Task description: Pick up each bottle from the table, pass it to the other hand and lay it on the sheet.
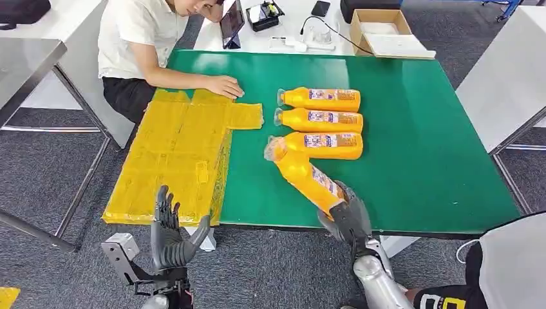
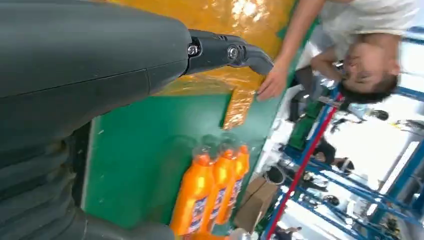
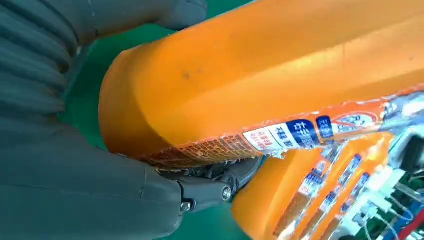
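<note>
Right hand [image 1: 348,217] clasped around the base of the nearest orange bottle [image 1: 308,176] at the green table's [image 1: 418,161] near edge, long axis slanting away, cap end toward the three other bottles [image 1: 322,120]. Left hand [image 1: 170,233] waiting raised before the yellow sheet [image 1: 174,154], fingers spread and upright, holding nothing. Handover likely leftward across the table front, cap end first.

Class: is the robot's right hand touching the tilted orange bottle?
Touching. The right wrist view shows the right hand wrapped around the tilted bottle base.
</note>
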Motion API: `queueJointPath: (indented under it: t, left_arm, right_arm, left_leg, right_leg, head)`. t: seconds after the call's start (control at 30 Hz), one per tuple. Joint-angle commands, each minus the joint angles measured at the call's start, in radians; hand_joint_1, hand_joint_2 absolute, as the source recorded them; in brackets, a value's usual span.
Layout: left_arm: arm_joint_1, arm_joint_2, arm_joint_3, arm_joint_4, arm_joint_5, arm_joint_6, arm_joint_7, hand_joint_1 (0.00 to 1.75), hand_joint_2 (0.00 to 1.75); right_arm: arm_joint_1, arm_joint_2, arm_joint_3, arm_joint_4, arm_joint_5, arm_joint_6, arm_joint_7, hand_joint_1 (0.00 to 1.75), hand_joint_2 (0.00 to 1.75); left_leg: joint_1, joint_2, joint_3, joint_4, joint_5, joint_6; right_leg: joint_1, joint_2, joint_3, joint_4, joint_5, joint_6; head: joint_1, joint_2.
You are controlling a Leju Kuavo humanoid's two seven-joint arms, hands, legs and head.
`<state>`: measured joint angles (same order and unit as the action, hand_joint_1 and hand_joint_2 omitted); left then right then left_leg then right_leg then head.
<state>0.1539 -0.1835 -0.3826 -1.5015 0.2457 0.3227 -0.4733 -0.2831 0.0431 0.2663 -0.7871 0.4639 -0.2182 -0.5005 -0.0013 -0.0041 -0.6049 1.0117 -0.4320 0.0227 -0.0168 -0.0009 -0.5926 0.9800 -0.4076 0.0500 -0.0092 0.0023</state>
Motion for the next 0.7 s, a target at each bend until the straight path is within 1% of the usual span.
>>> queueJointPath:
  t: [0.03,0.1,0.2,0.23,0.27,0.3,0.33,0.37,0.4,0.43,0.47,0.53,0.57,0.6,0.63,0.67,0.7]
  left_arm:
    - [-0.090,0.078,-0.101,0.125,0.036,-0.109,0.066,0.00,1.75]
    - [-0.097,0.079,-0.109,0.133,0.035,-0.116,0.073,0.00,1.75]
    - [-0.131,0.081,-0.134,0.180,0.025,-0.150,0.113,0.00,1.75]
    - [-0.137,0.079,-0.137,0.188,0.027,-0.164,0.119,0.00,1.75]
    - [-0.147,0.074,-0.138,0.202,0.038,-0.183,0.132,0.00,1.75]
    - [-0.156,0.070,-0.139,0.210,0.040,-0.194,0.137,0.00,1.75]
    - [-0.161,0.066,-0.137,0.217,0.040,-0.197,0.137,0.00,1.75]
    - [-0.163,0.064,-0.137,0.216,0.040,-0.197,0.137,0.00,1.75]
    - [-0.163,0.064,-0.137,0.216,0.040,-0.197,0.137,0.00,1.75]
    - [-0.166,0.062,-0.136,0.219,0.034,-0.202,0.136,0.00,1.75]
    - [-0.168,0.060,-0.135,0.218,0.031,-0.208,0.135,0.00,1.75]
    - [-0.166,0.051,-0.123,0.206,0.037,-0.225,0.131,0.00,1.75]
    - [-0.164,0.051,-0.121,0.199,0.044,-0.233,0.134,0.00,1.75]
    - [-0.160,0.057,-0.126,0.177,0.041,-0.247,0.125,0.00,1.75]
    - [-0.156,0.058,-0.126,0.164,0.042,-0.256,0.124,0.00,1.75]
    - [-0.153,0.060,-0.127,0.152,0.043,-0.266,0.126,0.00,1.75]
    - [-0.151,0.061,-0.127,0.140,0.044,-0.269,0.127,0.00,1.75]
  right_arm:
    - [0.041,0.064,0.173,-0.169,-0.018,0.102,-0.023,1.75,1.75]
    - [0.040,0.062,0.186,-0.172,-0.018,0.108,-0.024,1.75,1.75]
    - [0.027,0.062,0.265,-0.178,-0.018,0.145,-0.037,1.66,1.75]
    - [0.021,0.062,0.284,-0.176,-0.019,0.150,-0.037,1.61,1.75]
    - [0.013,0.064,0.307,-0.167,-0.018,0.156,-0.035,1.69,1.75]
    - [0.006,0.068,0.321,-0.156,-0.015,0.157,-0.027,1.68,1.75]
    - [0.001,0.070,0.331,-0.145,-0.009,0.151,-0.022,1.68,1.75]
    - [0.001,0.071,0.331,-0.145,-0.009,0.150,-0.022,1.68,1.75]
    - [0.001,0.071,0.331,-0.145,-0.009,0.150,-0.022,1.62,1.75]
    - [-0.008,0.070,0.345,-0.127,-0.001,0.142,-0.022,1.62,1.75]
    - [-0.014,0.072,0.355,-0.117,-0.005,0.147,-0.021,1.55,1.75]
    - [-0.029,0.081,0.375,-0.093,-0.012,0.153,-0.016,1.55,1.75]
    - [-0.034,0.085,0.380,-0.086,-0.013,0.151,-0.013,1.52,1.75]
    - [-0.047,0.096,0.385,-0.068,-0.019,0.152,-0.005,1.57,1.75]
    - [-0.060,0.102,0.390,-0.054,-0.024,0.151,0.000,1.55,1.75]
    - [-0.071,0.108,0.395,-0.041,-0.023,0.146,0.008,1.57,1.75]
    - [-0.082,0.113,0.403,-0.031,-0.023,0.151,0.009,1.61,1.75]
  left_leg:
    - [0.001,0.003,0.003,-0.001,-0.001,-0.003]
    - [0.001,0.002,0.001,-0.001,0.000,-0.002]
    - [0.001,0.001,0.002,-0.001,-0.001,-0.002]
    - [0.001,0.000,0.002,-0.001,0.000,-0.002]
    - [0.001,0.000,0.000,-0.001,0.000,-0.001]
    - [0.001,0.001,0.001,-0.001,-0.001,-0.002]
    - [0.000,0.001,-0.001,-0.001,0.000,-0.001]
    - [0.001,0.001,0.001,-0.001,0.000,-0.002]
    - [0.001,0.001,0.000,-0.001,0.000,-0.002]
    - [0.001,0.001,0.001,-0.001,-0.001,-0.002]
    - [0.000,0.000,-0.001,-0.001,0.000,-0.002]
    - [0.000,0.000,-0.001,-0.001,0.000,-0.002]
    - [0.001,0.001,0.000,-0.001,-0.001,-0.002]
    - [0.000,0.001,-0.002,-0.001,0.000,-0.001]
    - [0.001,0.003,0.001,0.000,-0.001,-0.002]
    - [0.001,0.002,-0.001,0.000,-0.001,-0.002]
    - [0.001,0.002,0.001,-0.001,-0.001,-0.002]
  right_leg:
    - [0.001,0.002,0.002,0.000,-0.001,-0.003]
    - [0.001,0.001,0.000,0.000,0.000,-0.002]
    - [0.001,0.001,0.001,-0.001,-0.001,-0.002]
    - [0.001,0.000,0.001,0.000,-0.001,-0.002]
    - [0.000,0.000,0.000,0.000,-0.001,-0.001]
    - [0.001,0.001,0.001,0.000,-0.001,-0.002]
    - [0.000,0.001,-0.001,0.000,0.000,-0.001]
    - [0.001,0.001,0.001,-0.001,-0.001,-0.002]
    - [0.001,0.001,0.000,-0.001,0.000,-0.002]
    - [0.001,0.001,0.001,0.000,-0.001,-0.003]
    - [0.000,0.000,0.000,0.000,-0.001,-0.002]
    - [0.000,0.000,-0.001,0.000,0.000,-0.002]
    - [0.001,0.001,0.000,-0.001,-0.001,-0.002]
    - [0.000,0.001,-0.002,0.000,0.000,-0.002]
    - [0.001,0.003,0.000,0.000,-0.001,-0.003]
    - [0.001,0.002,-0.002,0.000,0.000,-0.002]
    - [0.001,0.002,0.000,0.000,-0.001,-0.003]
  head:
    - [-0.001,0.000]
    - [0.000,0.000]
    - [0.000,0.000]
    - [-0.001,0.000]
    - [0.000,0.000]
    - [0.000,0.000]
    - [0.000,0.000]
    - [0.000,0.000]
    - [0.000,0.000]
    - [0.000,0.000]
    - [0.000,0.000]
    - [0.000,0.000]
    - [0.000,0.000]
    - [0.000,0.000]
    - [-0.001,0.000]
    - [0.000,0.000]
    - [0.000,0.000]
